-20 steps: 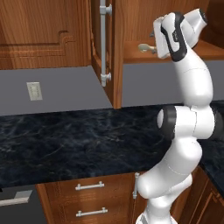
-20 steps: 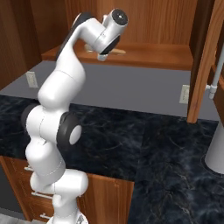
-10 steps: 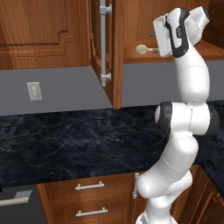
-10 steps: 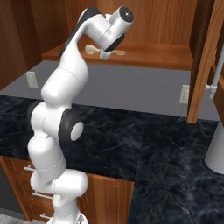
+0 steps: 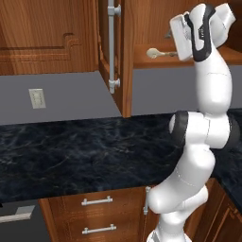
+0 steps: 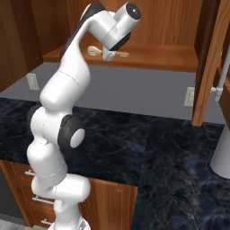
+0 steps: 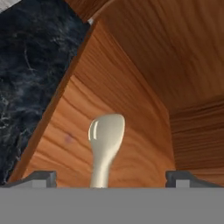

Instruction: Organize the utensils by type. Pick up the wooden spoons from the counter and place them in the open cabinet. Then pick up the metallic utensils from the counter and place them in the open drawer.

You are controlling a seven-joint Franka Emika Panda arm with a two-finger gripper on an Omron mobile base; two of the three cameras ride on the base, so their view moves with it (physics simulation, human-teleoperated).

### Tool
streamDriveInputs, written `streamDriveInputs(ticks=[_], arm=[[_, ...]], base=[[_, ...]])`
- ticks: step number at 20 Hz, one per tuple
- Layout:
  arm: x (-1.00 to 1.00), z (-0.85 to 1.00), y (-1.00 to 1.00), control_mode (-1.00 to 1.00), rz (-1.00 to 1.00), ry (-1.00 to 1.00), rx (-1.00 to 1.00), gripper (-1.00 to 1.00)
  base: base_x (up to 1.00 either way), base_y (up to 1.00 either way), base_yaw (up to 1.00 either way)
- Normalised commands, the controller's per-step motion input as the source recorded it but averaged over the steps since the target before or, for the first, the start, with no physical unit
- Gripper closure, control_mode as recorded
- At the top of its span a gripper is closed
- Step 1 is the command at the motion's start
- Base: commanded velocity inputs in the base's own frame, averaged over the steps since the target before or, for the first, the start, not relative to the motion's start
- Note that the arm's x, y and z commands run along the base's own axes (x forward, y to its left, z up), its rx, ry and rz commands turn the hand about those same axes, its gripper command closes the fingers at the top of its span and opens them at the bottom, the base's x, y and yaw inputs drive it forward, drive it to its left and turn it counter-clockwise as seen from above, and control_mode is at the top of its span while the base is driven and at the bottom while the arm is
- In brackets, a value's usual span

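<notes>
A pale wooden spoon point(image 5: 158, 53) point(image 6: 93, 49) lies flat on the shelf point(image 5: 222, 56) point(image 6: 152, 56) of the open cabinet. My gripper point(image 5: 176, 47) point(image 6: 108, 54) hovers just over its handle, raised high at the cabinet opening. Seen from the hand, the spoon point(image 7: 106, 135) rests on the wood with its bowl pointing away. My gripper point(image 7: 112, 177) is open, its fingertips point(image 7: 41, 177) standing wide apart on either side of the handle, not touching it. The metallic utensils and the open drawer are out of view.
The cabinet door point(image 5: 125, 47) with its long metal handle point(image 5: 112, 42) hangs open left of the arm. Another door point(image 6: 215, 58) stands at the right. Below runs the dark marble counter point(image 5: 71, 156) point(image 6: 148, 148), with a grey cylinder point(image 6: 222, 157) at its right end and shut drawers point(image 5: 97, 202) under it.
The hand has lifted a little above the shelf. The spoon stays lying where it was.
</notes>
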Motion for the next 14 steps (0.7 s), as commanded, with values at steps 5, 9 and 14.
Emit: streamDriveInputs(ticks=[5,9,14], arm=[[-0.68,-0.08,0.24,-1.00,-0.02,-0.06,0.00,-1.00],[-0.75,-0.20,0.31,-1.00,-0.12,-0.01,0.00,-1.00],[-0.75,-0.38,0.28,-1.00,-0.36,0.02,0.00,-1.00]], base=[[0.00,0.00,0.00],[0.00,0.00,0.00],[0.00,0.00,0.00]])
